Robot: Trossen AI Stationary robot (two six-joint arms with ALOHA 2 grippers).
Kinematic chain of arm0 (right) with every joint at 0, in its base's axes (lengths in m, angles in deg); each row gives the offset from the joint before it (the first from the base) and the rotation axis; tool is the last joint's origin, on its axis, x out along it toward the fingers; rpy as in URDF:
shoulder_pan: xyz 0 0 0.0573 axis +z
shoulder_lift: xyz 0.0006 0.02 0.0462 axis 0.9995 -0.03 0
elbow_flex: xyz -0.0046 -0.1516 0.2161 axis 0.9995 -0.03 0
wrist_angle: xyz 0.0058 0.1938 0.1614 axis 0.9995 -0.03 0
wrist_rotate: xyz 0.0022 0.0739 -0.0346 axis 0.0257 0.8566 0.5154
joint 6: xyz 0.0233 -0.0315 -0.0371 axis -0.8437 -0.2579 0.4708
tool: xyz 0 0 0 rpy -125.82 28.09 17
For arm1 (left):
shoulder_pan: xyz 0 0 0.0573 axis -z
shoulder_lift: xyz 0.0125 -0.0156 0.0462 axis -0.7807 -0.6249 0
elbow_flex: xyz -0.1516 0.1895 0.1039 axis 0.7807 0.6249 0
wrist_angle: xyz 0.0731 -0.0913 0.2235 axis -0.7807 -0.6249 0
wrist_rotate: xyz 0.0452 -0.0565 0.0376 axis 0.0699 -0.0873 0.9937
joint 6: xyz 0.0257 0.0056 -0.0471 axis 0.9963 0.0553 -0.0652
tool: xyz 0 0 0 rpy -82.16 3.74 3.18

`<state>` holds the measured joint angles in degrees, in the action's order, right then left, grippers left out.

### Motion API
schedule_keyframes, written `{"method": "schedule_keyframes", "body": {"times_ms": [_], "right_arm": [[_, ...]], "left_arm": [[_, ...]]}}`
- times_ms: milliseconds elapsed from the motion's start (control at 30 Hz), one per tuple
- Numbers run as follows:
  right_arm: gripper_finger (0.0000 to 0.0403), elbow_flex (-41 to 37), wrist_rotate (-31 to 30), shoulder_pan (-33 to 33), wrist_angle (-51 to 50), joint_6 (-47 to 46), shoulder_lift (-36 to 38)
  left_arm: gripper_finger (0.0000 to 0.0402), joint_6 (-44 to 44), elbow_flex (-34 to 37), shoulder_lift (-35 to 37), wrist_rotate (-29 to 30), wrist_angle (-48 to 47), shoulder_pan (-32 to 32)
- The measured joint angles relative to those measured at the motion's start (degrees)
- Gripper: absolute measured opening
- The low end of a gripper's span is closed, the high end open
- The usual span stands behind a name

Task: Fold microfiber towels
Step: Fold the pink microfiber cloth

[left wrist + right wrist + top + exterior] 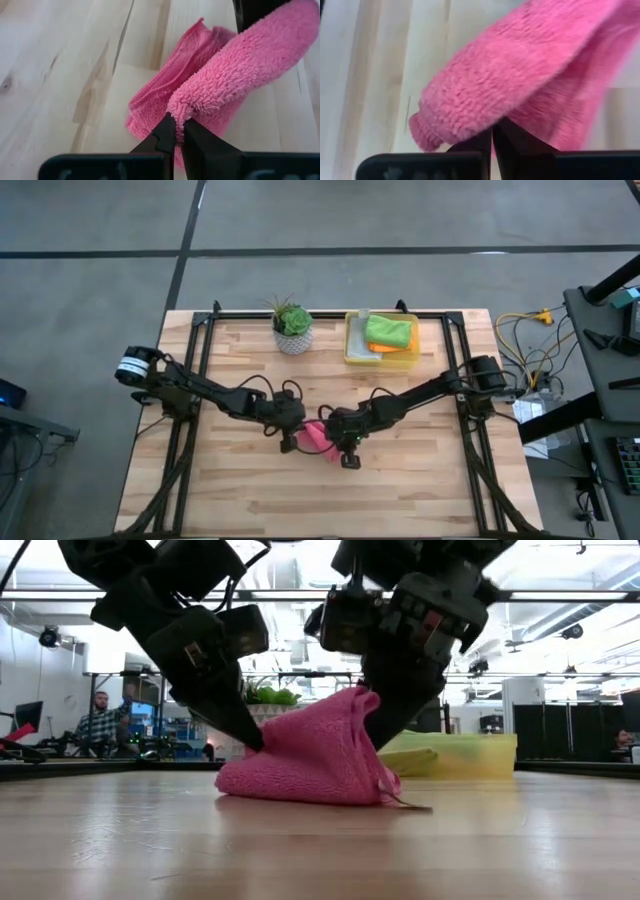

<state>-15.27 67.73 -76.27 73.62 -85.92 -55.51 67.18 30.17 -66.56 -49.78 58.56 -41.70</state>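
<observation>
Hot pink towel (310,760) mid-table, pinched in both my clamped grippers, left gripper (177,131) and right gripper (492,131); I judge the fold needs both edges carried over together, level, then laid flush

You've got a light wood plank table (240,490) w/ black frame rails. Landmark = the potted plant (292,326) at the far edge. Yellow bin (381,356) sits just right of it. Pink towel (315,437) lies on the wood nearer you than the plant, approx mid-table.
</observation>
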Motion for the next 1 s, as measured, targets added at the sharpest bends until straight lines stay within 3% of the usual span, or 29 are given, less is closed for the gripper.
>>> {"method": "schedule_keyframes", "body": {"times_ms": [267, 467, 767, 1000], "right_arm": [[0.0009, 0.4, -10.6, 0.1, -11.4, -2.7, 6.8], [0.0009, 0.3, -18.4, 0.1, -14.8, -9.6, 10.7], [0.0009, 1.6, -18.9, 1.0, -5.6, -13.9, 12.2], [0.0009, 1.6, -22.2, 1.4, -0.1, -17.8, 10.2]], "left_arm": [[0.0, 3.6, 0.0, 0.0, 2.0, 0.8, -0.7], [0.0009, 6.2, 0.0, 0.0, 3.5, 0.3, -1.0], [0.0133, 8.0, 0.0, 0.0, 6.4, 0.3, -3.9], [0.0214, 16.3, 0.0, 1.9, 6.4, 0.0, -4.7]]}}
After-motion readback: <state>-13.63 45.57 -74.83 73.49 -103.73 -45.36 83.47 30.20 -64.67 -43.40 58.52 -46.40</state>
